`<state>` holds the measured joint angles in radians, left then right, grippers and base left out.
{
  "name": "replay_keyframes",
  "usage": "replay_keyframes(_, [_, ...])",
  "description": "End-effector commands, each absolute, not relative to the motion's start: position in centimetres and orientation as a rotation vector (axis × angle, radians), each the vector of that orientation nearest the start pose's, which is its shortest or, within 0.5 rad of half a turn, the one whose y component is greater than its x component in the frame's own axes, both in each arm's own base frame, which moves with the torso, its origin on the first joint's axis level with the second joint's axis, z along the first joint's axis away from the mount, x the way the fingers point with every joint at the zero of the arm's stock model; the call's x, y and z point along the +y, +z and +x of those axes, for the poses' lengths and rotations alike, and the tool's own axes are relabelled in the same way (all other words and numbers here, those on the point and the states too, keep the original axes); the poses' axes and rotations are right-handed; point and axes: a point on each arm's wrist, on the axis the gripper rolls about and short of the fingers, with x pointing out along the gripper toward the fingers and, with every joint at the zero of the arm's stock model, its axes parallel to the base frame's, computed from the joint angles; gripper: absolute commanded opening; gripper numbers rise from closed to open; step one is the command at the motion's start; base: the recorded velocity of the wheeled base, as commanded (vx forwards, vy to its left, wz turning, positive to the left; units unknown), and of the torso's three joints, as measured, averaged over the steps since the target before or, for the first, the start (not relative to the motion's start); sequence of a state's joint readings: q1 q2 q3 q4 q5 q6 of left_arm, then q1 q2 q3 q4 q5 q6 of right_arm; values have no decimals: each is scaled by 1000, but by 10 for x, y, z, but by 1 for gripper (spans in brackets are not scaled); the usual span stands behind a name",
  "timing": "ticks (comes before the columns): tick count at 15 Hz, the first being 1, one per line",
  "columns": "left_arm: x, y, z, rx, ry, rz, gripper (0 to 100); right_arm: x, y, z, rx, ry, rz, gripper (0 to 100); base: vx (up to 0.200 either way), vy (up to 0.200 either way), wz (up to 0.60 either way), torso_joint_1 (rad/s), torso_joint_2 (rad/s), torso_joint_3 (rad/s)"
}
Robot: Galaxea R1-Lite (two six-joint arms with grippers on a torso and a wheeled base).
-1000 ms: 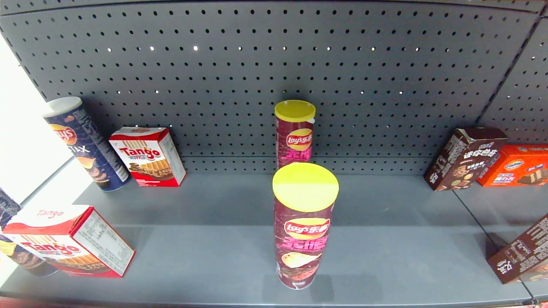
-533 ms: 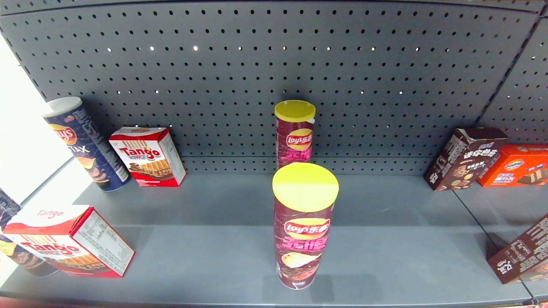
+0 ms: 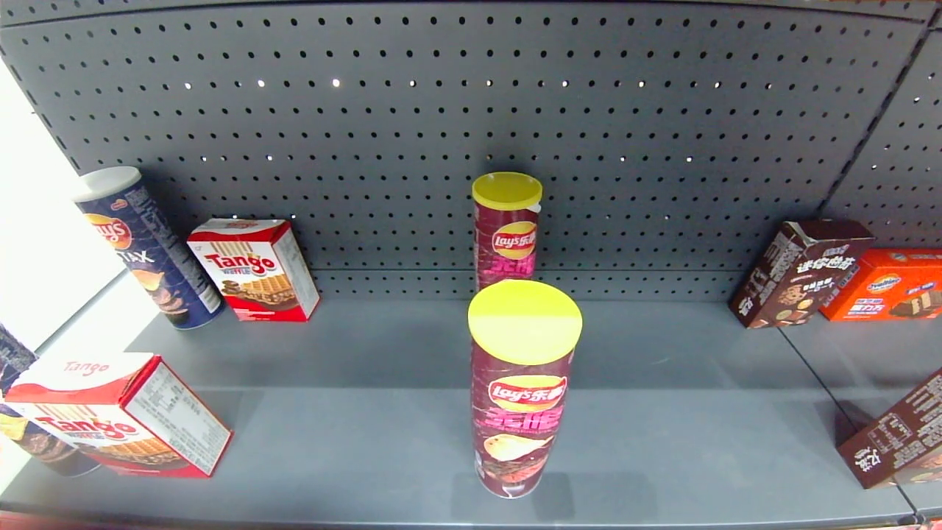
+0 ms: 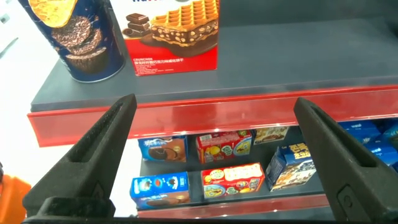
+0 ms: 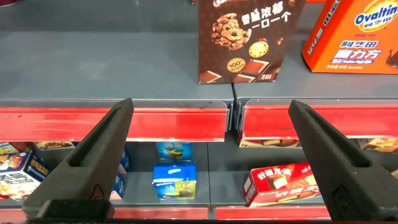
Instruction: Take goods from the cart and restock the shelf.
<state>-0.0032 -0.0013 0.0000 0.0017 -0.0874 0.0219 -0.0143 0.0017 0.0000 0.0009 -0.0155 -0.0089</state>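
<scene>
The left claw (image 4: 214, 102) is hanging wide open and holding nothing, just off the red front strip (image 4: 205, 115) of the shelf (image 3: 368, 412). The right claw (image 5: 211, 104), equally wide and empty, is facing the strip farther right.

Open grey floor is lying on both sides of the shelf's middle. One stretch is running from the front wafer box (image 3: 118, 416) at the left front edge to the front can (image 3: 521, 390), another from that can to the cut-off box (image 3: 894, 434) at the right.

The front can is standing upright near the front edge, with the rear can (image 3: 506, 228) upright directly behind it against the pegboard (image 3: 441, 110). Along the back, a blue can (image 3: 147, 246) and a rear wafer box (image 3: 254, 269) are sitting just beside each other at the left. They are well apart from a brown box (image 3: 798, 272) and an orange box (image 3: 883, 283) at the right, near a seam in the shelf. Below the strip, small packs (image 4: 227, 180) are lining a lower shelf.

A dark can (image 3: 37, 442) is showing only partly behind the front wafer box, and the frame's edge is cutting it off, as it is the box at the right front.
</scene>
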Motion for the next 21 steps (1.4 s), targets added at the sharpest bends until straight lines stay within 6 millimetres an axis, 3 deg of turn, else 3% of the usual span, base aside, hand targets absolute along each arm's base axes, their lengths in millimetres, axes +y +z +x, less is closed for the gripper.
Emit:
replay_keyframes(1, [-2, 75, -23, 0, -91, 23, 100, 0, 75, -23, 5, -29, -9, 100, 0, 0, 0, 0, 0, 0])
replay_keyframes(5, [-2, 75, -23, 0, -92, 23, 100, 0, 75, -23, 5, -29, -11, 100, -100, 0, 0, 1, 2, 0])
replay_keyframes(21, [-2, 75, -23, -1, -86, 18, 100, 0, 76, -23, 3, -29, -11, 100, -13, 0, 0, 0, 0, 0])
